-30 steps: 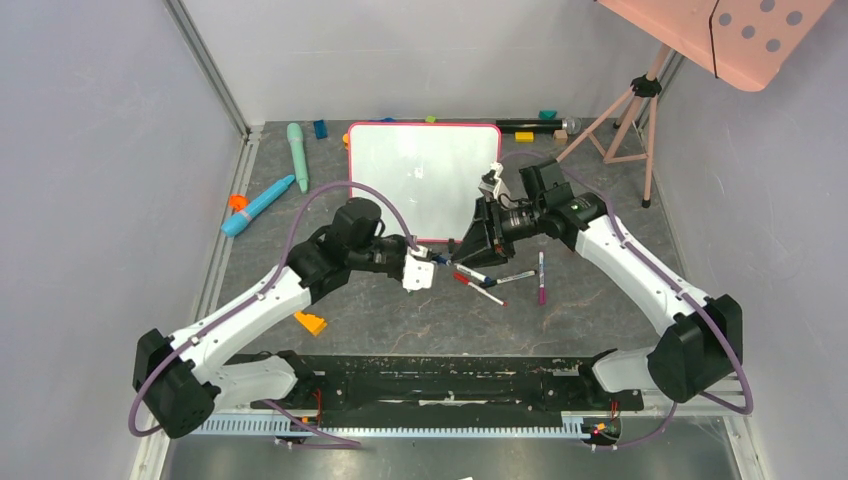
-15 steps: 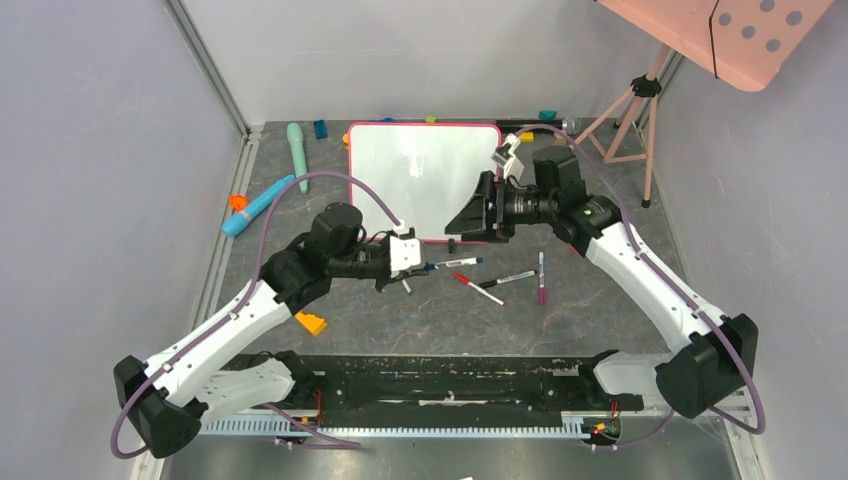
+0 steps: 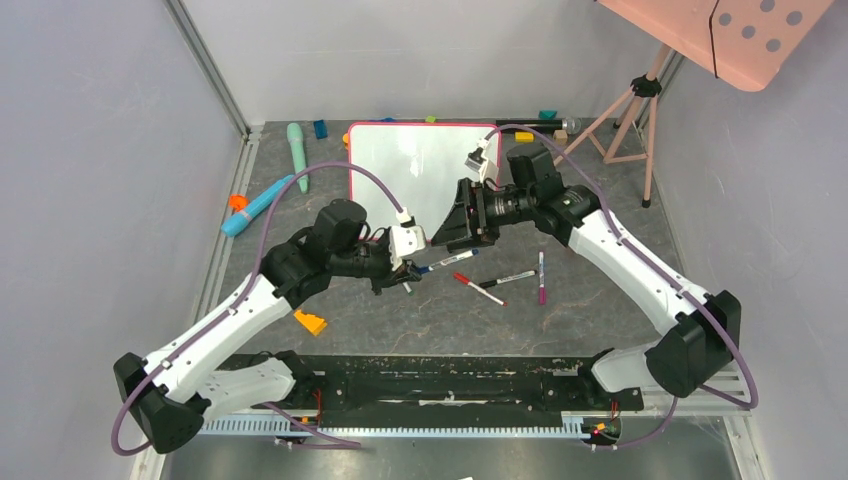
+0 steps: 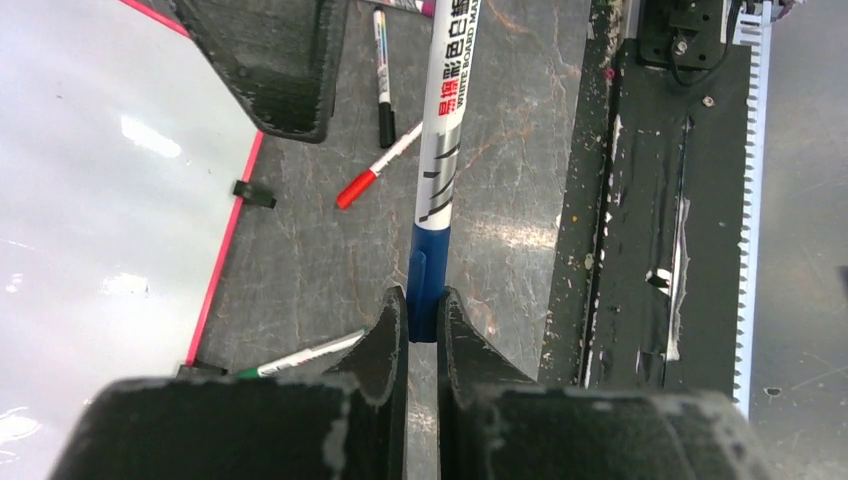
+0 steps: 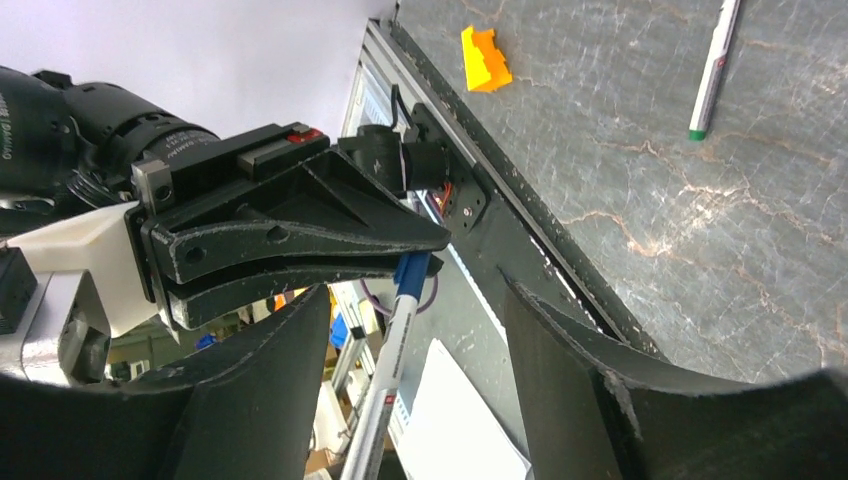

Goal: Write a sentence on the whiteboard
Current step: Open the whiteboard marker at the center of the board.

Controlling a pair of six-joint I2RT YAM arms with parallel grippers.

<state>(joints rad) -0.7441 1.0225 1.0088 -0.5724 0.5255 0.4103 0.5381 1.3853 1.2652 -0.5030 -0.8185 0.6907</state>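
While aloft, marker (image 4: 441, 150) in left pincer (image 4: 422, 308)

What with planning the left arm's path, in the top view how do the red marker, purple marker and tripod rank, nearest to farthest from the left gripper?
1. Red marker, just right of the left gripper.
2. Purple marker, farther right.
3. Tripod, far right back corner.

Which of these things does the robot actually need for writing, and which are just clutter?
For the job: whiteboard, blue marker in the left gripper, open right gripper.
Lying about: red marker, black marker, purple marker, orange block, green wand, blue wand.
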